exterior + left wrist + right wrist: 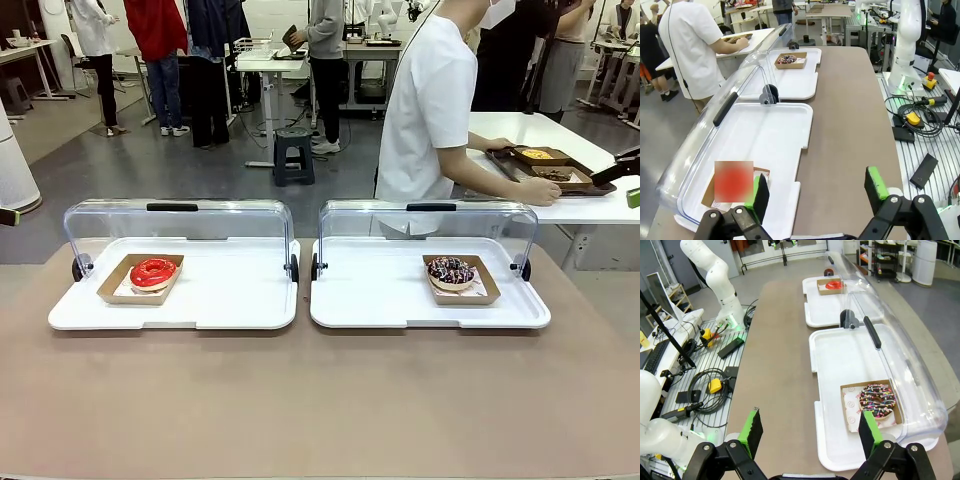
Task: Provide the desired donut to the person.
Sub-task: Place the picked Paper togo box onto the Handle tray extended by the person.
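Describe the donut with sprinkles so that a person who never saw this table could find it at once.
On the brown table stand two white trays, each with a clear lid raised at the back. The chocolate donut with sprinkles lies in a shallow cardboard holder on the tray at the robot's right. Its dark icing with coloured sprinkles sets it apart from the red-glazed donut on the other tray.

The left gripper (816, 192) hangs at the left end of the table (850, 125), its green-padded fingers (876, 182) spread wide with nothing between them. The right gripper (810, 432) hovers at the same table's right end, fingers (753, 427) likewise wide apart and empty. The person (430, 100) stands turned away from that table, one hand (540, 190) reaching sideways.
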Robot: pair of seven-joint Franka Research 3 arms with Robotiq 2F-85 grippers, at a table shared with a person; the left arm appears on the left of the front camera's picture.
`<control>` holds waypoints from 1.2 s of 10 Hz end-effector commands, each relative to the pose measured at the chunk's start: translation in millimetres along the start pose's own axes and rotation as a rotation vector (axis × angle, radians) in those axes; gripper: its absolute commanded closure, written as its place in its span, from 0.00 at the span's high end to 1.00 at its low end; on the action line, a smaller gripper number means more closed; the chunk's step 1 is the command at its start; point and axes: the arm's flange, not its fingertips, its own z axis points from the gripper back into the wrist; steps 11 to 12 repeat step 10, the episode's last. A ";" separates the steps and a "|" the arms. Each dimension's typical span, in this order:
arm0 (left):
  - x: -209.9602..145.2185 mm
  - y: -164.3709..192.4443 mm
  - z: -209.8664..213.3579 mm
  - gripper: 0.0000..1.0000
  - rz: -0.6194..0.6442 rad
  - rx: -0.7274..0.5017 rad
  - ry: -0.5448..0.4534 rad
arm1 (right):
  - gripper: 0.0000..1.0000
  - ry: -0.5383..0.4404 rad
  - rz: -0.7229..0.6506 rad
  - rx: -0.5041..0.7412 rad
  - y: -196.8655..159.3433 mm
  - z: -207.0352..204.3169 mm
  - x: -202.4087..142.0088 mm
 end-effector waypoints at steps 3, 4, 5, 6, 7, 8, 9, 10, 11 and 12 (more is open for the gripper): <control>-0.6 -0.3 1.8 1.00 0.005 0.000 -0.001 | 1.00 -0.016 -0.006 -0.019 -2.2 -2.4 1.2; -0.6 -0.3 1.8 1.00 0.005 0.000 -0.001 | 1.00 -0.016 -0.006 -0.019 -2.2 -2.4 1.2; -0.6 -0.3 1.8 1.00 0.005 0.000 -0.001 | 1.00 -0.016 -0.006 -0.019 -2.2 -2.4 1.2; -0.6 -0.3 1.8 1.00 0.005 0.000 -0.001 | 1.00 -0.016 -0.006 -0.019 -2.2 -2.4 1.2; -0.6 -0.3 1.8 1.00 0.005 0.000 -0.001 | 1.00 -0.016 -0.006 -0.019 -2.2 -2.4 1.2; -0.6 -0.3 1.8 1.00 0.005 0.000 -0.001 | 1.00 -0.016 -0.006 -0.019 -2.2 -2.4 1.2; -0.6 -0.3 1.8 1.00 0.005 0.000 -0.001 | 1.00 -0.016 -0.006 -0.019 -2.2 -2.4 1.2; -0.6 -0.3 1.8 1.00 0.005 0.000 -0.001 | 1.00 -0.016 -0.006 -0.019 -2.2 -2.4 1.2; -0.6 -0.3 1.8 1.00 0.005 0.000 -0.001 | 1.00 -0.016 -0.006 -0.019 -2.2 -2.4 1.2; -0.6 -0.3 1.8 1.00 0.005 0.000 -0.001 | 1.00 -0.016 -0.006 -0.019 -2.2 -2.4 1.2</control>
